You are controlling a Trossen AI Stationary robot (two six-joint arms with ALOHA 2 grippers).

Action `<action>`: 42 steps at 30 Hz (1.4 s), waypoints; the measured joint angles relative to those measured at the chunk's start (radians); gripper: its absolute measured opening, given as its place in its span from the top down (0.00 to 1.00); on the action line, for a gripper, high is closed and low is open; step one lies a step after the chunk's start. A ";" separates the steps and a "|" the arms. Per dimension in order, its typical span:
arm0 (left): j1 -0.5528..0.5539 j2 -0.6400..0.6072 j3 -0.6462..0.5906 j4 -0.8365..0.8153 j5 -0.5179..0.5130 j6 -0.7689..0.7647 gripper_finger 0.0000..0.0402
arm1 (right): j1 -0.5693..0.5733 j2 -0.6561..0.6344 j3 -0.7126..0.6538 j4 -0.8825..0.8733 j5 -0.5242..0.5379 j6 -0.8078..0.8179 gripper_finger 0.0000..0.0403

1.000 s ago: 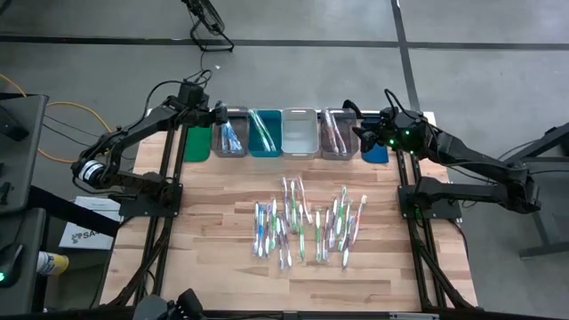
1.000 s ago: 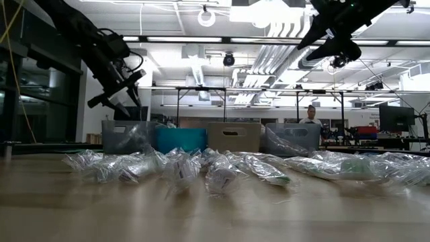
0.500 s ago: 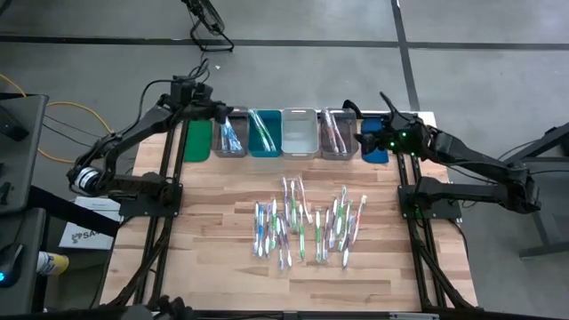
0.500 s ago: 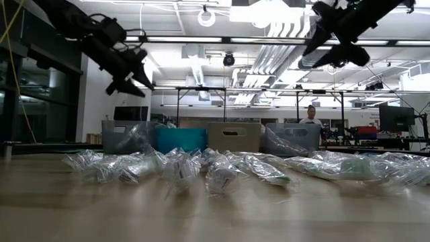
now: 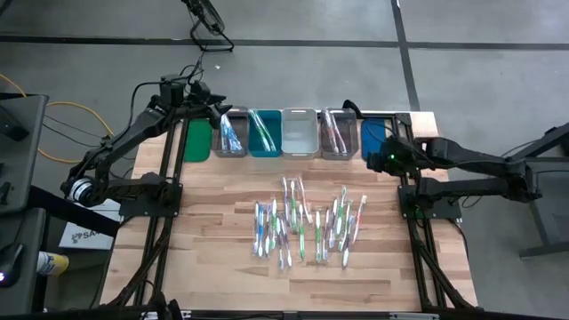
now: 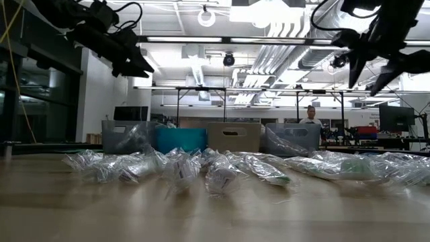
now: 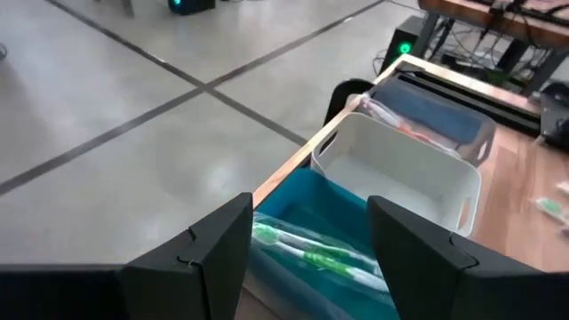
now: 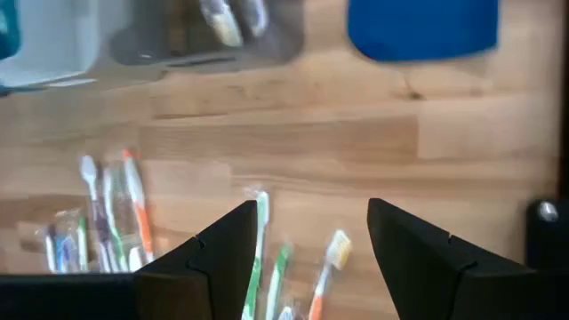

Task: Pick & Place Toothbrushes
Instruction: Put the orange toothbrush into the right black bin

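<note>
- Grabbing those toothbrushes (image 5: 307, 227) on the bench (image 5: 222, 267): they look light, in slippery crinkly wrappers, so pinch one mid-handle.
- Left claw (image 5: 216, 106) and right claw (image 5: 384, 160) both hang released, holding nothing.

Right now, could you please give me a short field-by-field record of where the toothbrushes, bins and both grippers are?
loose toothbrushes: wrapped, scattered mid-table
bin row: along the far table edge, grey, teal, white, grey
teal bin: holds green-handled brushes
white bin: looks empty
left gripper: open, holding nothing, raised at the far edge near the first grey bin
right gripper: open, holding nothing, above the table just near of the flat blue piece
</note>
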 joint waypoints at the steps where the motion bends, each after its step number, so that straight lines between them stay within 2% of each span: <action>1: 0.000 0.000 0.000 -0.001 0.000 0.011 0.46 | 0.023 0.005 0.000 -0.005 0.012 0.038 0.49; 9: 0.000 0.000 0.000 -0.004 0.025 0.059 0.46 | 0.178 0.117 0.000 -0.010 0.059 0.278 0.49; 22: 0.000 0.000 0.000 -0.005 0.060 0.139 0.46 | 0.383 0.396 0.000 -0.007 -0.003 0.615 0.49; 34: 0.000 0.001 0.000 -0.022 0.072 0.170 0.46 | 0.396 0.596 -0.001 0.099 -0.032 0.634 0.49; 42: 0.000 0.001 0.000 -0.036 0.071 0.195 0.46 | 0.395 0.620 -0.085 0.218 -0.060 0.660 0.49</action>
